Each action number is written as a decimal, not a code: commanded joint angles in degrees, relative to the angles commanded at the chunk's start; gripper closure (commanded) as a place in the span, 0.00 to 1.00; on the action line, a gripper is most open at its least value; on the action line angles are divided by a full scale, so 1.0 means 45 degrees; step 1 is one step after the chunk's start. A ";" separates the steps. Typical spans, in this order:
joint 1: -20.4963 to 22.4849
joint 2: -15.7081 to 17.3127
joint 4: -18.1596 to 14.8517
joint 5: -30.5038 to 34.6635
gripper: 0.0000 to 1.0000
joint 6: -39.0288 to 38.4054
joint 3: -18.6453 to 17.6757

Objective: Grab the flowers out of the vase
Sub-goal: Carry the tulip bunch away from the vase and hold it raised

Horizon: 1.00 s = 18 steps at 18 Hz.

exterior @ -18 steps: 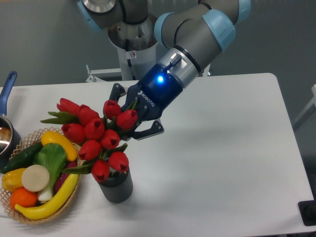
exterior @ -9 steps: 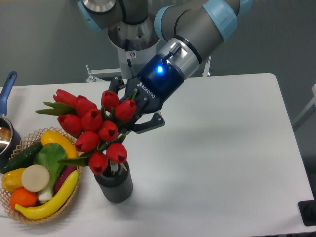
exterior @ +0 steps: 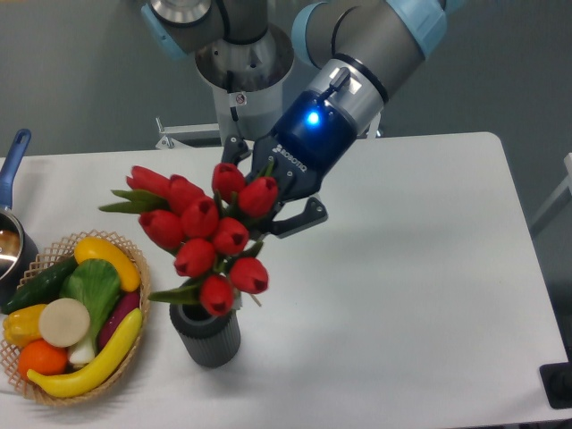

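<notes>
You have the black two-finger hand (exterior: 273, 201) closed on the bunch of red tulip buds with green leaves and stems (exterior: 204, 235), gripping it from the upper right, behind the topmost buds. One dark finger (exterior: 302, 217) shows to the right of the bunch; the other is hidden behind the blooms. A blue light glows on the wrist above the hand. The bunch hangs tilted, heads spread to the left, and its lowest buds sit just over the round mouth of the short dark grey ribbed vase (exterior: 207, 335); you cannot tell whether the stem ends are out of the vase. The vase stands upright on the white worktop (exterior: 402, 268). Just beside it on the left is the wicker basket of colourful fruit and vegetables (exterior: 64, 315). At the far left edge you see a blue-handled metal pot (exterior: 11, 223).
</notes>
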 joint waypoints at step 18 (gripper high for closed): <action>0.1035 0.0215 -0.0195 0.5859 0.68 0.0311 -0.0448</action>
